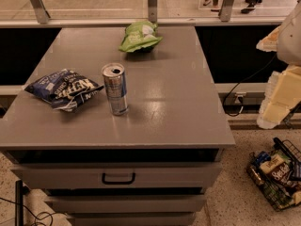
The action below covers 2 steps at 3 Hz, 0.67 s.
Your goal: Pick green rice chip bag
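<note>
Crinkly green rice chip bag [139, 36], shiny metal can [115, 88], smooth grey table [178, 93]; matt pale claw [281, 98] far right

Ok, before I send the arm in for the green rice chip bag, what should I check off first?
1. Target found: the green rice chip bag lies at the far edge of the table, near the middle. ok
2. Bag clear of neighbours: the can and the blue chip bag sit apart from it, nearer the camera. ok
3. Gripper over the bag: the gripper hangs off the table's right side, away from the bag. not ok
4. Path from the right: nothing stands on the table between gripper and bag. ok
5. Margin behind the bag at the far edge: cannot tell
</note>
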{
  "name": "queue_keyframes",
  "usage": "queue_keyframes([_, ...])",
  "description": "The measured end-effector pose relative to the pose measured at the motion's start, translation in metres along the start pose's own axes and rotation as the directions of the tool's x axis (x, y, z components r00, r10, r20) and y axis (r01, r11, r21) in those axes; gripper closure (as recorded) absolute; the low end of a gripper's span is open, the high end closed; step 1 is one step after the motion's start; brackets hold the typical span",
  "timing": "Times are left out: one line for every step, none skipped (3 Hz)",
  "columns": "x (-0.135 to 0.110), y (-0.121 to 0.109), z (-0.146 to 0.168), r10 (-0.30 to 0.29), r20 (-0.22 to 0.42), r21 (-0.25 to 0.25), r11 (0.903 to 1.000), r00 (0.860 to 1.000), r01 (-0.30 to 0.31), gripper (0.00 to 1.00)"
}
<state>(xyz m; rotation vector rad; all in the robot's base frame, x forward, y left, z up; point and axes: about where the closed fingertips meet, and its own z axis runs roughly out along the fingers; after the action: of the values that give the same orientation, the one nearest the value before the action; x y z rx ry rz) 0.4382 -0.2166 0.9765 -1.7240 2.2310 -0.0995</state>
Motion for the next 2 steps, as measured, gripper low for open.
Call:
queue_keyframes([0.0, 0.0, 0.0, 0.0, 0.0, 0.0, 1.0, 1.0, 0.0, 0.0])
queue_keyframes([-0.0022, -0.0063, 0.0009, 0.007, 0.02, 0.029, 0.9995, 1.0, -0.007, 0.0])
